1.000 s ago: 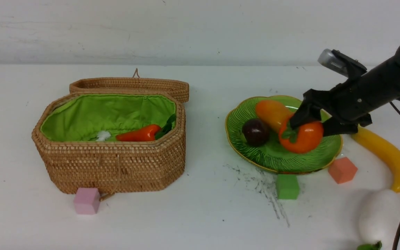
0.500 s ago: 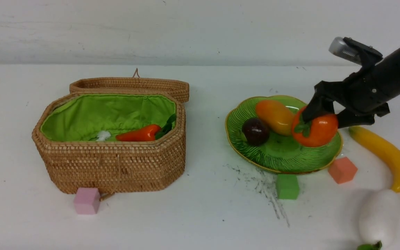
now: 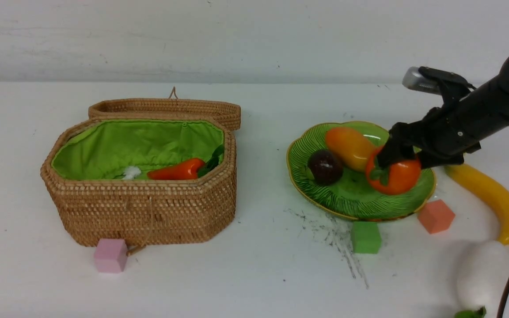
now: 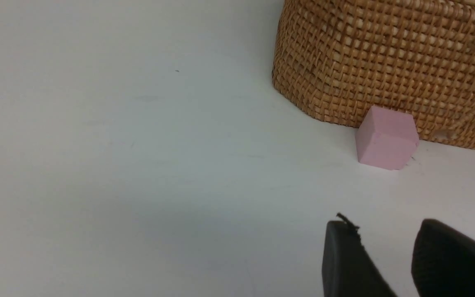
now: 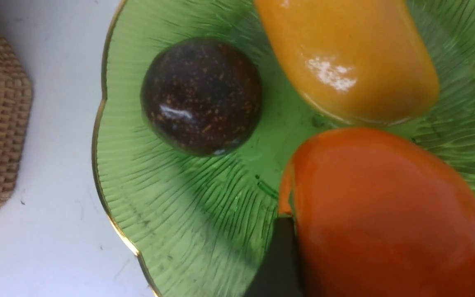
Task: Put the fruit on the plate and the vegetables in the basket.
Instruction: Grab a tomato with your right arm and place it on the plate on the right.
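My right gripper (image 3: 402, 162), jaws wide, holds the orange persimmon (image 3: 396, 179), which sits low over the right side of the green plate (image 3: 347, 198). In the right wrist view the persimmon (image 5: 386, 214) fills the space between the dark fingers. The mango (image 3: 347, 148) and the mangosteen (image 3: 325, 167) lie on the plate. The banana (image 3: 488, 198) lies on the table right of the plate. A white vegetable (image 3: 482, 276) rests near the front right corner. The red-orange vegetable (image 3: 177, 170) lies in the open basket (image 3: 148, 212). My left gripper (image 4: 386, 227) is open and empty above bare table.
A pink cube (image 3: 111, 255) stands at the basket's front. A green cube (image 3: 365, 237) and an orange cube (image 3: 435, 216) sit just in front of the plate. The basket lid (image 3: 166, 108) lies folded back behind it. A dark cable hangs at the far right.
My right gripper carried the persimmon right and slightly up, then came back left and down over the plate. The left arm's view gives no earlier frame.
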Available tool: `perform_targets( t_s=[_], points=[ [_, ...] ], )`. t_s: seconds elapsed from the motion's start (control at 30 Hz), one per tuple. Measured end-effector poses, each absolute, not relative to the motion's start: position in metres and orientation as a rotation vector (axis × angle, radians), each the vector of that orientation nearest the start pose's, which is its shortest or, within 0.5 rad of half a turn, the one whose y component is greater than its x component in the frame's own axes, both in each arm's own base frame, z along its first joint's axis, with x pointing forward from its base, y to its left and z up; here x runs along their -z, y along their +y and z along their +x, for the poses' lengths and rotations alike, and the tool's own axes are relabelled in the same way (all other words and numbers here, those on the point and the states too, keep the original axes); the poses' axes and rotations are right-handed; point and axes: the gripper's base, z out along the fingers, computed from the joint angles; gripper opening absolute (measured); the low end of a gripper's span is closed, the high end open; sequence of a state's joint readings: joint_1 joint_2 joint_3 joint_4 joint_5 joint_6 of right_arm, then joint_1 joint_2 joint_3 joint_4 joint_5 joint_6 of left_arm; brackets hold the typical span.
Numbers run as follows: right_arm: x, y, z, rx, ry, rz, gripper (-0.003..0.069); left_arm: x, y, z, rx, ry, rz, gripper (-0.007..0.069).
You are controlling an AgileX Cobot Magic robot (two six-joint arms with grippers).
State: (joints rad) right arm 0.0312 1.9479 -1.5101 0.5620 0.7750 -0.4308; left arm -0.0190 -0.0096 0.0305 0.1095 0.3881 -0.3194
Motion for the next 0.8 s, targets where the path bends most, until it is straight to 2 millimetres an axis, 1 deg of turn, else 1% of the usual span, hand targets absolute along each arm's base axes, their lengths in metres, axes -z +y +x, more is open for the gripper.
perform_targets(
  t_s=[0.17,0.23,0.43,0.57,0.63,0.67,0.7,0.73,0.77,0.8],
  points=[
    [-0.233,0.047,0.424,-0.504,2.572,-0.190,0.0663,-0.169,0.003,0.052,0.123,1.880,-0.216,0.0239],
    [-0.233,0.047,0.424,-0.504,2.572,-0.192,0.0675,-0.169,0.003,0.052,0.123,1.880,-0.216,0.0239],
    [-0.238,0.048,0.422,-0.506,2.561,-0.199,0.0678,-0.169,0.003,0.052,0.123,1.880,-0.216,0.0239],
    [-0.245,0.049,0.419,-0.515,2.555,-0.206,0.0663,-0.169,0.003,0.052,0.123,1.880,-0.216,0.0239],
    [-0.257,0.050,0.413,-0.535,2.559,-0.234,0.0627,-0.169,0.003,0.052,0.123,1.880,-0.216,0.0239],
    [-0.258,0.050,0.413,-0.537,2.560,-0.237,0.0627,-0.169,0.003,0.052,0.123,1.880,-0.216,0.0239],
    [-0.271,0.049,0.406,-0.554,2.566,-0.260,0.0598,-0.169,0.003,0.052,0.123,1.880,-0.216,0.0239],
    [-0.272,0.049,0.405,-0.555,2.566,-0.261,0.0591,-0.169,0.003,0.052,0.123,1.880,-0.216,0.0239],
    [-0.291,0.045,0.394,-0.572,2.568,-0.240,0.0565,-0.169,0.003,0.052,0.123,1.880,-0.216,0.0239],
    [-0.290,0.044,0.394,-0.573,2.572,-0.240,0.0562,-0.169,0.003,0.052,0.123,1.880,-0.216,0.0239]
  ],
)
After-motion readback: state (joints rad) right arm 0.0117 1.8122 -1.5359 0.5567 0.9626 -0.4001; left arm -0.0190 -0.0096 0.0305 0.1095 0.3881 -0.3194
